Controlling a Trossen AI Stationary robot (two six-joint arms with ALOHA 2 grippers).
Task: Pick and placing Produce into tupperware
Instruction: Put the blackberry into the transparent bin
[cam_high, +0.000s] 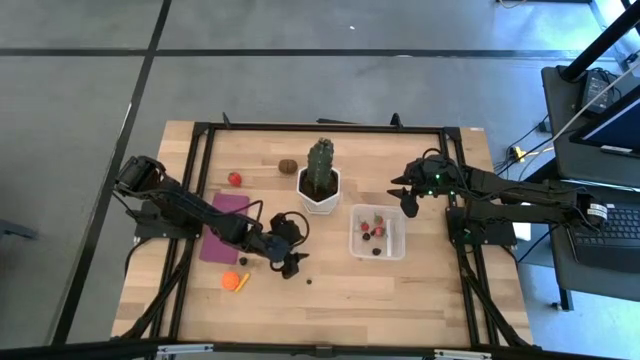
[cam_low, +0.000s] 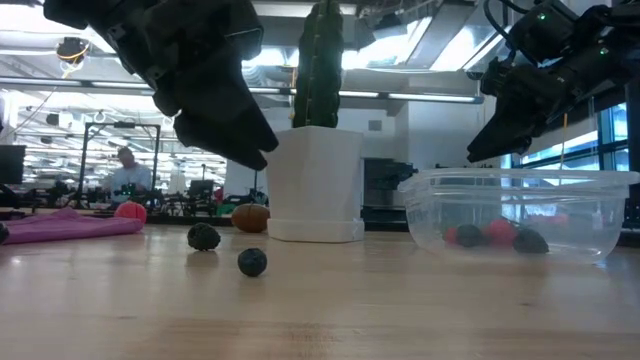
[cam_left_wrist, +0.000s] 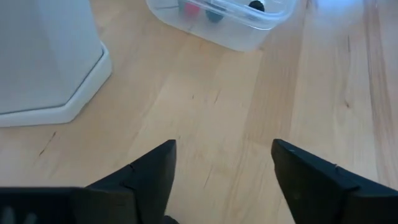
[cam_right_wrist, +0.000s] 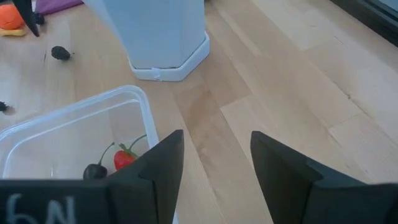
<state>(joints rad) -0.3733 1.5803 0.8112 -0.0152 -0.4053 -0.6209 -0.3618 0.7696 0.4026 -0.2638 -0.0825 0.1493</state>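
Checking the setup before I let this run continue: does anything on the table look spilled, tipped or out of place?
Nothing stands out. The cactus pot stands upright, the tupperware sits level with a few pieces inside, and the loose produce, such as the orange piece and two dark berries, simply waits on the table.

Left pincer (cam_high: 291, 262) lowered at about 7 o'clock, fingers (cam_left_wrist: 152, 171) spread apart, empty. Right pincer (cam_high: 408, 203) raised at about 3 o'clock, parted, nothing held.
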